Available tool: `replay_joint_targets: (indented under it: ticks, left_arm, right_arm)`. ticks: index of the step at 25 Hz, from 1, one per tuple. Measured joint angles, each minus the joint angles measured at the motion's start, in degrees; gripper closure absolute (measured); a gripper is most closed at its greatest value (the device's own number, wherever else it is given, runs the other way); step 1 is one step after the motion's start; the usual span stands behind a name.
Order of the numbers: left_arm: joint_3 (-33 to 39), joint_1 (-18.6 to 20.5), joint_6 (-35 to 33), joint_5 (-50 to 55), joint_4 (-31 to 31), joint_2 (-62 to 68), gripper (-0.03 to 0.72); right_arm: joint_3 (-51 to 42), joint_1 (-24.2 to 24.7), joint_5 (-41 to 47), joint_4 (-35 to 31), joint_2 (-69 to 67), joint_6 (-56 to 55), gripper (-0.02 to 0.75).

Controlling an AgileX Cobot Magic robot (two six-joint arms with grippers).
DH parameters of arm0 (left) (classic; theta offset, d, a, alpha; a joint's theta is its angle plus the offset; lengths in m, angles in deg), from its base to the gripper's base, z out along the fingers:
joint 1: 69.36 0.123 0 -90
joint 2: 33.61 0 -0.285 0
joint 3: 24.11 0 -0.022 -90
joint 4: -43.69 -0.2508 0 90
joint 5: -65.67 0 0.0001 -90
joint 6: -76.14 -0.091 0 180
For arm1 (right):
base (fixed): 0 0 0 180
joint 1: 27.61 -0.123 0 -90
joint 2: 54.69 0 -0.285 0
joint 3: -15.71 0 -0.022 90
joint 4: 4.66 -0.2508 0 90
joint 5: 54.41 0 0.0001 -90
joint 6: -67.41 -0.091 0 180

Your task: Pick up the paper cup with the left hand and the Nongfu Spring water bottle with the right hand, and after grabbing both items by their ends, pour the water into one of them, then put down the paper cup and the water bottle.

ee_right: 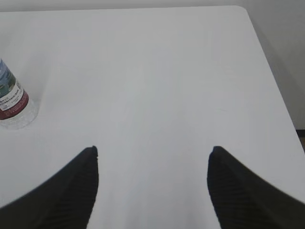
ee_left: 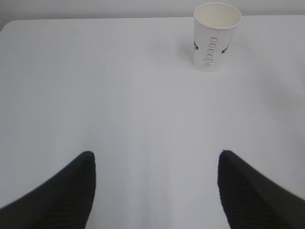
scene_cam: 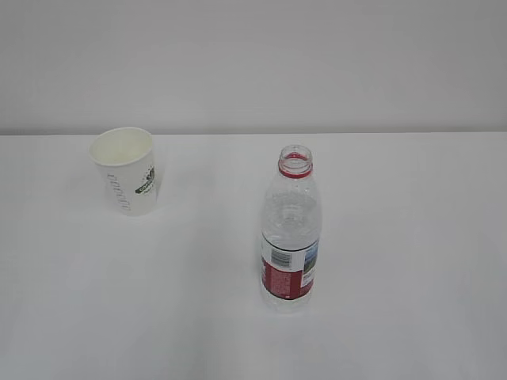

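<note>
Ahead of the left claw (ee_left: 155, 164) and off to its right, the paper cup (ee_left: 215, 36) stands upright on the white worktop (ee_left: 119, 95), well apart from the fingers. Left claw spread wide, nothing held. Right claw (ee_right: 152, 160) likewise wide, empty; the Nongfu Spring water bottle (ee_right: 12, 102) stands upright, uncapped, ahead to its left, clear of it.
</note>
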Motion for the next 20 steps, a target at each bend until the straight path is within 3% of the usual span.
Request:
replay_joint_targets:
  ticks: [20]
  left_arm:
    - [0.0, 0.0, 0.0, 0.0, 0.1, 0.0, 0.109]
  right_arm:
    - [0.0, 0.0, 0.0, 0.0, 0.0, 0.0, 0.201]
